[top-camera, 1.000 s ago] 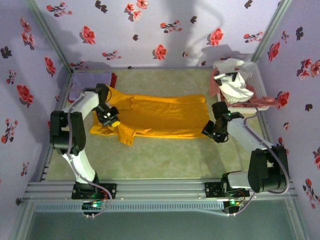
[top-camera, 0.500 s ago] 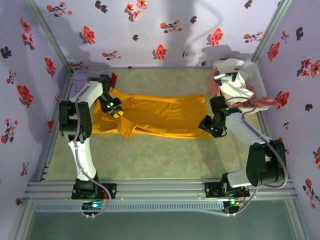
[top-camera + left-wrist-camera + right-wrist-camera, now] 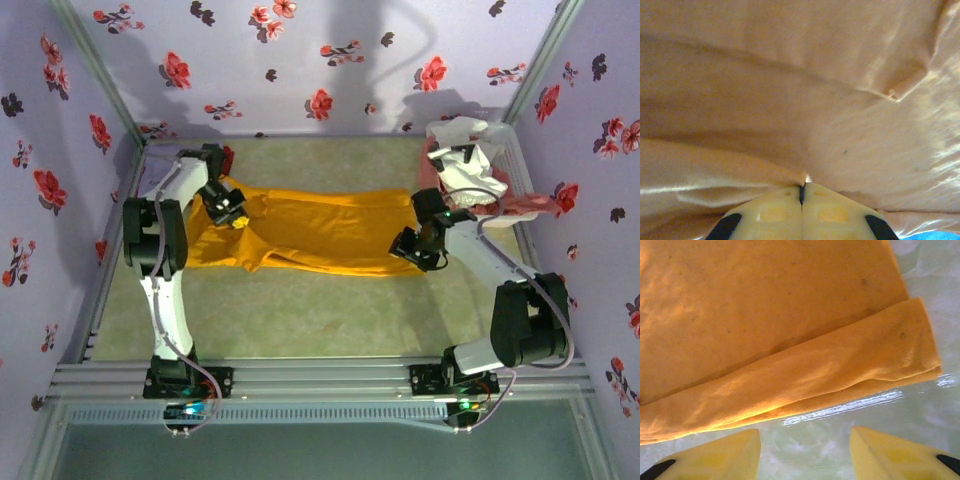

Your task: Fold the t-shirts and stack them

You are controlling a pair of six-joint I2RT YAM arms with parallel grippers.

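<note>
A mustard-orange t-shirt (image 3: 310,232) lies spread across the middle of the table, its near edge folded over. At the shirt's left end, my left gripper (image 3: 229,209) is shut on it. In the left wrist view the yellow fingers (image 3: 775,210) meet, with a ridge of the orange t-shirt (image 3: 790,100) pinched at their tip. My right gripper (image 3: 412,250) stands open just off the shirt's right near corner. In the right wrist view its gripper (image 3: 804,434) hangs over bare table, and the folded hem of the orange t-shirt (image 3: 815,375) lies just beyond it.
A heap of white cloth (image 3: 468,165) and pink cloth (image 3: 520,205) sits at the back right, close behind the right arm. A bit of red cloth (image 3: 228,156) shows at the back left. Flowered walls close in three sides. The green table (image 3: 320,310) runs in front of the shirt.
My left gripper has drawn the shirt's left part back a little. My right gripper has shifted slightly left and back toward the hem.
</note>
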